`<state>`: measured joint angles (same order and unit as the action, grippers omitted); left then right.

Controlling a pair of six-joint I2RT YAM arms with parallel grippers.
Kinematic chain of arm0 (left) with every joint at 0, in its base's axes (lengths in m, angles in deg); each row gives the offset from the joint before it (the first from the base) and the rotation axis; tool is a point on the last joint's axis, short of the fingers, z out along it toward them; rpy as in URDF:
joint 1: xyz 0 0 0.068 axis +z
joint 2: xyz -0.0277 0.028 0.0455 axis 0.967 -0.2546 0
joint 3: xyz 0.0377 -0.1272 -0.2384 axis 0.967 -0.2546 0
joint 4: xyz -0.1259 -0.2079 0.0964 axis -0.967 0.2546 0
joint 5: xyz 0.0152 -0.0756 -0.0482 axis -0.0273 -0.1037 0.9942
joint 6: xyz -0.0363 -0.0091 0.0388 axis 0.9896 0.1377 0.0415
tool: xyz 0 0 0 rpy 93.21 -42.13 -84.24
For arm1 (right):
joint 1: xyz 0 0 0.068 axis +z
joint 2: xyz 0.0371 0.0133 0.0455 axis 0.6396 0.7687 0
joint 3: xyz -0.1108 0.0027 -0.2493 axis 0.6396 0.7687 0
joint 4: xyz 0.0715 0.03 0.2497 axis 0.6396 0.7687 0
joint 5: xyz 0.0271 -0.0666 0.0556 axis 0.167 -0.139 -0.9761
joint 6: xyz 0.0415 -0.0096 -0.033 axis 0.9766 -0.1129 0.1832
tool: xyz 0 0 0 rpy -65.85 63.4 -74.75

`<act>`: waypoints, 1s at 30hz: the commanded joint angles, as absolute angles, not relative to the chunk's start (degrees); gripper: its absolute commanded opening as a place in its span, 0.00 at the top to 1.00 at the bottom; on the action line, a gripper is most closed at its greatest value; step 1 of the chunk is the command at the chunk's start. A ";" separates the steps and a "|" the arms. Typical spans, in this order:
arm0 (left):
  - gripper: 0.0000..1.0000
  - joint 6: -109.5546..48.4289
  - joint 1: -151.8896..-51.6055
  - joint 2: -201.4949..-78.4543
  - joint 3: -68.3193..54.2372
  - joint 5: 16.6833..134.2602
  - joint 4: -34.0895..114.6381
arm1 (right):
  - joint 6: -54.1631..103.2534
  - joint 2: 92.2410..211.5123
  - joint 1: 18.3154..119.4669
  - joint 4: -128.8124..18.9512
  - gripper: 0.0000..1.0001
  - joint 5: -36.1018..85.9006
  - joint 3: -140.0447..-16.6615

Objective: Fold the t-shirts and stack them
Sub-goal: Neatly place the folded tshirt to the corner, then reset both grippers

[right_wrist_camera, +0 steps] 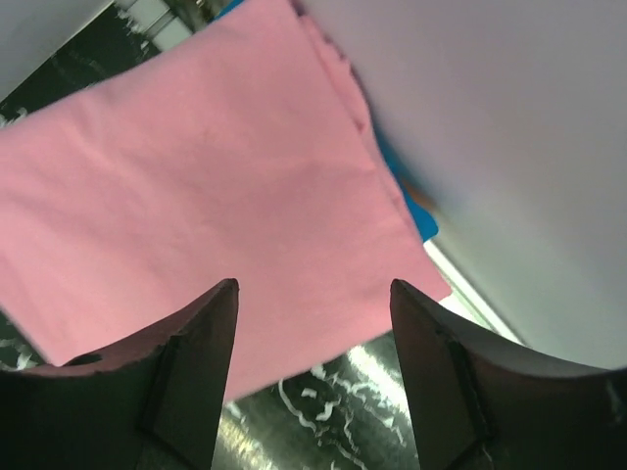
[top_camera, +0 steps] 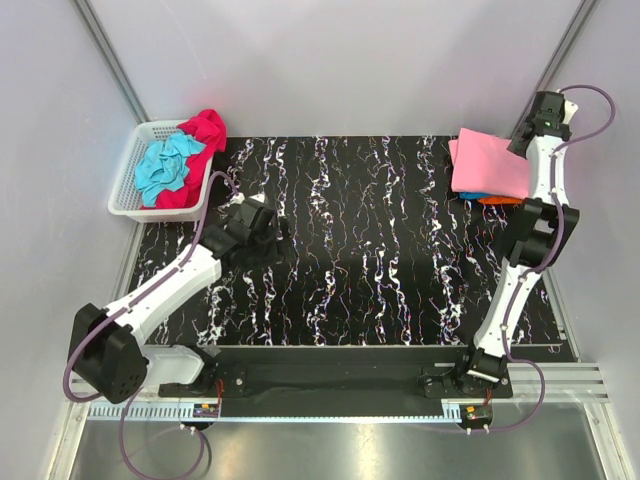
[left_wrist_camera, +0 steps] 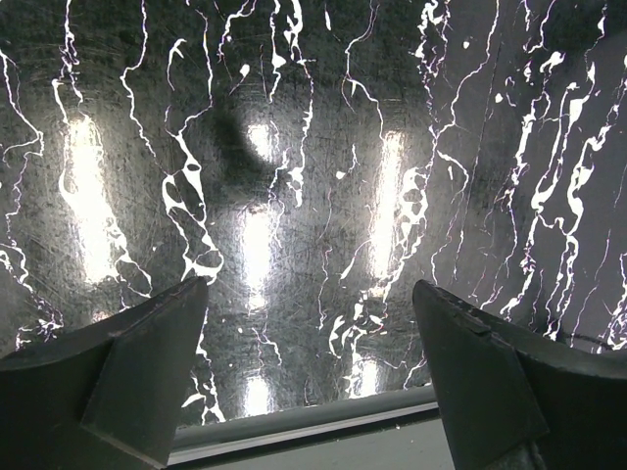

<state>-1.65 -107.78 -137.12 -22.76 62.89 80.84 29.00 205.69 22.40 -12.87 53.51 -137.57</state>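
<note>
Shirts sit stacked at the far right corner of the black marbled bench (top_camera: 380,270), where my right gripper (right_wrist_camera: 313,289) hangs just above a folded pink t-shirt (top_camera: 488,162), jaws parted and nothing between them. The pink t-shirt lies flat on top of the stack, with a blue t-shirt (top_camera: 470,195) and an orange t-shirt (top_camera: 502,201) peeking from under its near edge. The stack lies close to the right wall. Across the bench, my left gripper (left_wrist_camera: 309,294) hovers over bare marbled surface on the left side, its jaws spread wide and holding nothing. Near it, at the far left corner, a white slatted basket (top_camera: 124,192) holds a crumpled teal t-shirt (top_camera: 168,166) and a magenta t-shirt (top_camera: 205,128). The magenta one is bunched against the basket's far end and lies under the teal one.
</note>
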 commanded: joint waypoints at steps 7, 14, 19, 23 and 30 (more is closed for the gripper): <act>0.01 -5.49 -107.59 -131.10 -24.37 55.70 77.27 | 31.63 181.40 32.72 -22.30 0.29 35.27 -113.40; 0.01 -6.81 -107.59 -128.73 -24.54 52.28 77.27 | 31.35 168.55 43.97 -23.96 0.27 29.04 -92.31; 0.01 -7.43 -107.68 -129.25 -24.98 51.39 77.27 | 33.46 158.10 51.44 -25.46 0.27 28.49 -77.53; 0.01 -7.95 -107.85 -130.92 -25.24 49.46 77.18 | 35.48 154.21 57.77 -25.73 0.27 27.88 -71.64; 0.01 -7.60 -108.56 -130.31 -25.68 48.75 76.48 | 38.47 149.99 62.26 -26.96 0.26 27.00 -62.67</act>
